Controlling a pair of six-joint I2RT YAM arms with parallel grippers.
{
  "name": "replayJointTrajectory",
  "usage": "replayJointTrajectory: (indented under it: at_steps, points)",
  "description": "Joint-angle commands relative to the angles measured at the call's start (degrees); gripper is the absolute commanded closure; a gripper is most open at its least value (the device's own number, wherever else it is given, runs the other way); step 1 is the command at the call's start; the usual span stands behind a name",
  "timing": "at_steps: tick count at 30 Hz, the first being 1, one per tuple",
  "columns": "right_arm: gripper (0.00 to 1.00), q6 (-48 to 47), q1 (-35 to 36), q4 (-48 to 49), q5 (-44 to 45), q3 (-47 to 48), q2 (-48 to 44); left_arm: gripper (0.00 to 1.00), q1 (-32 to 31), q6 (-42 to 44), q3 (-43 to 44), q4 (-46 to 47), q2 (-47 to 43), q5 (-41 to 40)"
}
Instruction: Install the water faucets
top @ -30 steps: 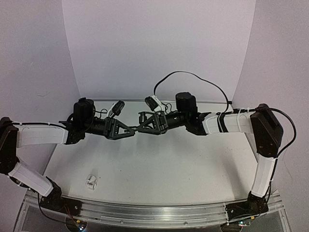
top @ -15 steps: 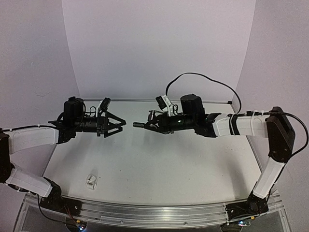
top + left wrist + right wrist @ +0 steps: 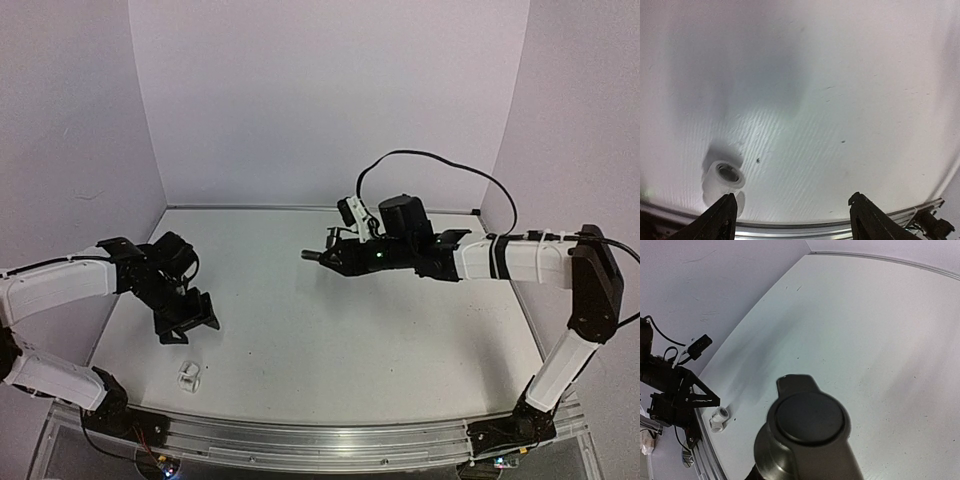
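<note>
Left hand point(image 3: 192, 328): open wide with nothing between its jaws, low over the front left part of the desk point(image 3: 330, 330) and pointing down at it.
Left fingers point(image 3: 722, 220): the two dark tips stand well apart at the bottom of the wrist view, with only bare desk between them.
White fitting point(image 3: 722, 177): a small plastic piece lying on the desk with its dark round opening turned up. It is just nearer the front edge than the left hand, and the overhead view shows a gap between them.
Right hand point(image 3: 335, 258): closed on the water faucet, held in the air over the back middle of the desk and pointing left.
Water faucet point(image 3: 312, 256): dark grey, sticking out leftward from the right hand. In the right wrist view its rounded body fills the lower middle and hides the fingers.
Hands: well apart.
Cable point(image 3: 440, 160): a black loop arching above the right arm.
Rail point(image 3: 320, 440): a metal strip along the desk's near edge.
</note>
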Motion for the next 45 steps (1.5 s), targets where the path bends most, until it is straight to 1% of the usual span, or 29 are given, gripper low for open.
replayJointTrajectory:
  at_steps: [1,4,9,12,16,18,23,27,29,32,33,35,36,38,41,43,45]
  points:
    - [1.00,-2.6,0.0,2.1,-1.5,-0.7,-3.2,0.19,-5.9,-12.6,1.7,-16.7,2.4,-11.6]
    - [1.00,-2.8,0.0,2.7,-1.4,-1.9,-4.1,0.18,-9.4,-15.3,-0.7,-16.6,4.0,-10.6]
    - [1.00,-3.0,0.0,3.6,-2.3,-2.8,-4.7,0.15,-13.7,-14.2,0.1,-15.0,9.6,-12.6]
    - [1.00,-2.7,0.0,4.0,-3.1,-3.1,-4.8,0.17,-14.6,-11.4,-1.0,-11.1,12.8,-11.0]
    - [1.00,-2.3,0.0,5.1,-3.5,-4.3,-5.7,0.21,-14.6,-7.8,-2.1,-7.0,14.8,-12.6]
    - [1.00,-2.1,0.0,5.3,-3.6,-4.7,-6.2,0.25,-14.6,-6.8,-2.5,-5.5,16.0,-13.2]
    - [1.00,-1.5,0.0,5.5,-3.6,-6.0,-7.6,0.28,-14.2,-5.1,-4.1,-0.8,19.3,-12.9]
    - [1.00,-1.0,0.0,5.7,-3.2,-7.2,-8.7,0.44,-14.2,-1.9,-0.4,0.8,22.0,-16.4]
    - [1.00,-0.9,0.0,5.7,-2.7,-7.5,-9.0,0.51,-14.2,1.8,3.6,1.3,24.7,-18.3]
    - [1.00,-1.0,0.0,5.7,-1.7,-8.0,-9.9,0.65,-14.3,9.7,11.5,1.5,31.2,-21.5]
    - [1.00,-1.1,0.0,5.7,-1.1,-8.2,-10.3,0.69,-14.3,12.2,14.7,1.6,33.6,-22.7]
    - [1.00,-1.1,0.0,5.6,0.0,-8.6,-11.4,0.73,-14.3,16.4,19.4,2.4,37.4,-25.6]
    - [1.00,-1.2,0.0,5.4,0.7,-9.0,-12.1,0.75,-14.2,19.0,21.4,3.6,38.9,-25.8]
    - [1.00,-1.4,0.0,5.1,1.9,-9.9,-13.5,0.77,-14.3,24.3,23.9,7.5,40.9,-24.7]
    - [1.00,-1.8,0.0,4.5,3.9,-11.0,-15.0,0.83,-14.3,30.9,25.3,13.8,42.9,-21.4]
    - [1.00,-1.9,0.0,4.0,4.6,-11.3,-15.5,0.87,-14.2,33.3,27.0,15.9,44.6,-19.9]
    - [1.00,-1.9,0.0,3.6,4.9,-11.6,-15.8,0.91,-14.1,34.8,29.8,16.2,46.5,-19.2]
